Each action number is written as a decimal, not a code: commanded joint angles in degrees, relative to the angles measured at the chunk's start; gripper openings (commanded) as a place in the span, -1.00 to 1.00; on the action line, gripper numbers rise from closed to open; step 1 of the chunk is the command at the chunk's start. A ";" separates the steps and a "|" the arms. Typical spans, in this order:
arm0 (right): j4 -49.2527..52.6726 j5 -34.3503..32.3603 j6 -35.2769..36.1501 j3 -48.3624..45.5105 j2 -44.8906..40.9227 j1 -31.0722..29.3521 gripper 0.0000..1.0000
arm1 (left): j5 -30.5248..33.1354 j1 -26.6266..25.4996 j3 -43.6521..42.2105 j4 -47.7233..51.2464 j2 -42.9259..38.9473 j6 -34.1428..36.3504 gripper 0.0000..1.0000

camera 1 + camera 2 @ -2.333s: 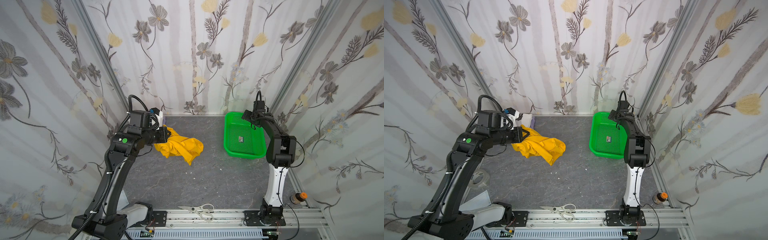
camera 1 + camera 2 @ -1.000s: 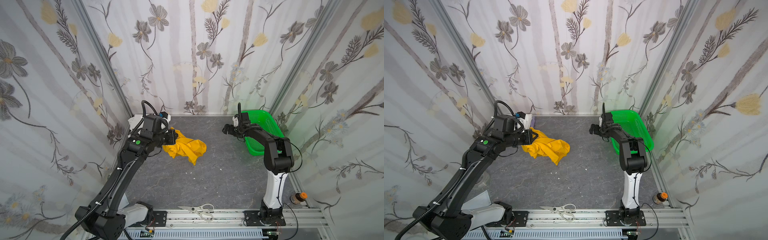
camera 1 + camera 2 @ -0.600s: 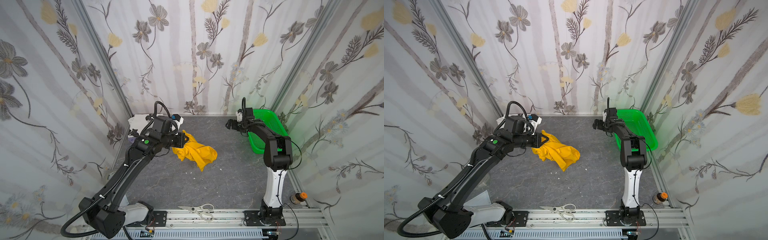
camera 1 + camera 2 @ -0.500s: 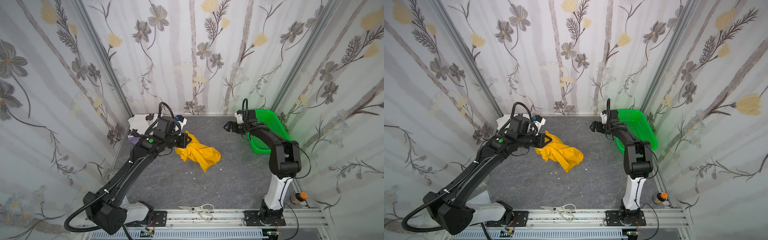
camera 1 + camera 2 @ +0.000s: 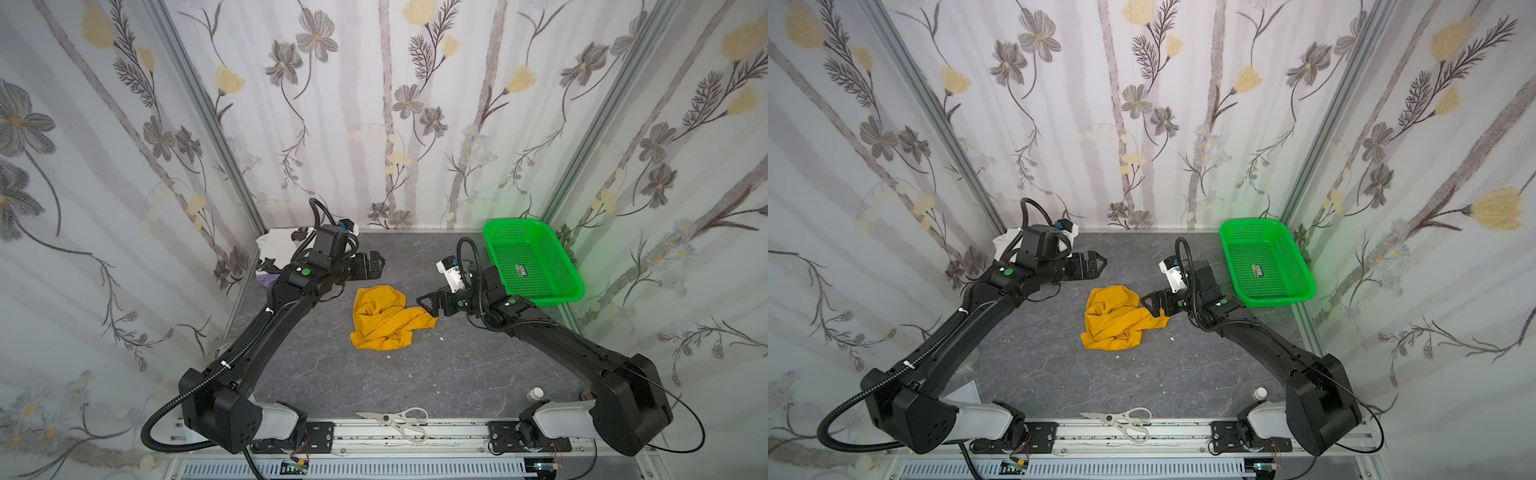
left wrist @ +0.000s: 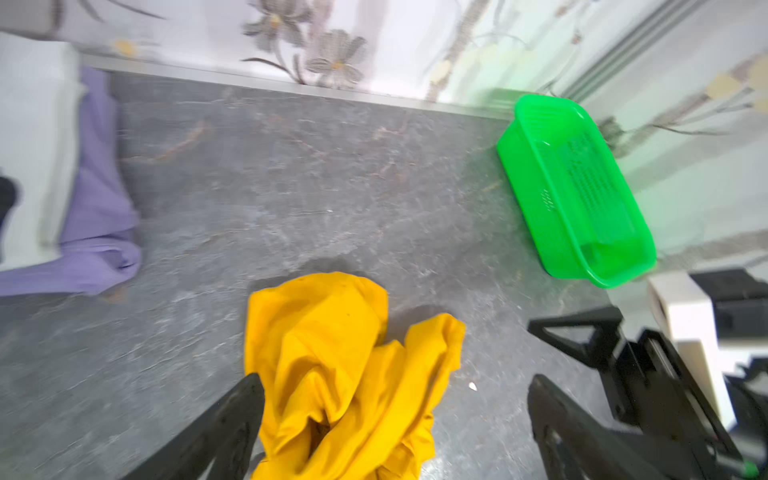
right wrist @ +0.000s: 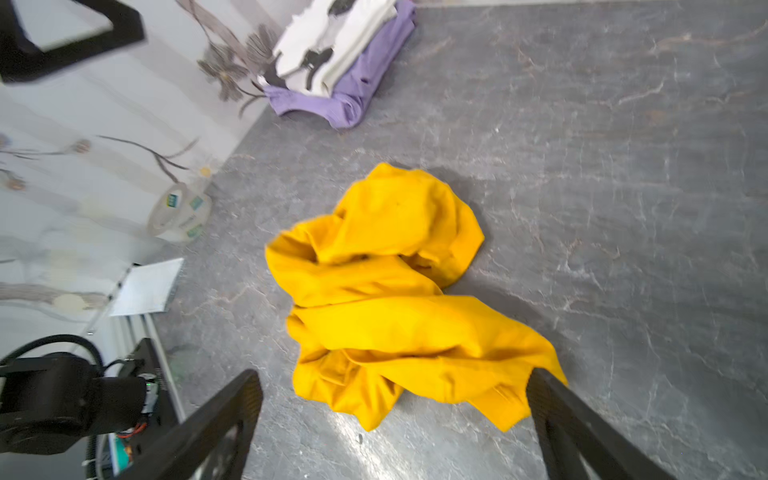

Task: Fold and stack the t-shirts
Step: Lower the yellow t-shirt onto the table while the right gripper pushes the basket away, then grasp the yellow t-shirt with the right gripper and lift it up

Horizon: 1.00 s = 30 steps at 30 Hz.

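A crumpled mustard-yellow t-shirt [image 5: 384, 318] [image 5: 1115, 320] lies loose in the middle of the grey table. My left gripper [image 5: 379, 266] [image 5: 1100, 262] hovers open just behind it, holding nothing; in the left wrist view, the left gripper [image 6: 392, 382] has the shirt [image 6: 345, 374] below its spread fingers. My right gripper [image 5: 426, 307] [image 7: 392, 374] stands open at the shirt's right edge, one finger close to the cloth [image 7: 399, 299]. The white printed t-shirt [image 7: 332, 54] lies folded on the lavender t-shirt [image 7: 357, 91] in the back left corner.
A green perforated basket [image 5: 540, 297] [image 5: 1273, 299] sits at the back right by the wall. Scissors [image 5: 395, 419] lie on the front rail. A small bottle [image 5: 535, 392] stands front right. A tape roll [image 7: 178, 212] and a sheet [image 7: 145, 286] sit at the left edge.
My left gripper carried the yellow t-shirt from the back left to the middle, opened and let it drop. My right arm left the basket, now further right, and came beside the shirt.
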<state>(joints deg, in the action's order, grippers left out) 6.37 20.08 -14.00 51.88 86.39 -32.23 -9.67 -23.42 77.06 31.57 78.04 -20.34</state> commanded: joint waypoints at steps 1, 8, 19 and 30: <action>-2.82 -5.52 -0.70 -0.73 1.08 -4.23 0.99 | 2.56 3.45 -2.65 1.72 -2.70 -3.35 1.00; 1.20 -8.35 2.34 8.94 13.37 -16.38 0.80 | 1.02 10.10 -7.97 3.24 -9.65 -4.48 1.00; 6.90 -35.52 6.44 17.53 25.51 -33.26 0.61 | -7.54 22.04 -12.03 2.80 -13.31 -6.94 1.00; 7.48 -41.69 9.64 20.85 32.32 -35.52 0.32 | -9.46 23.90 -13.51 1.91 -13.89 -7.15 1.00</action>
<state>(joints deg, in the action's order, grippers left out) 14.06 -18.63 -6.37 71.72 117.80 -66.92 -18.20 0.16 63.77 34.81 64.16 -27.07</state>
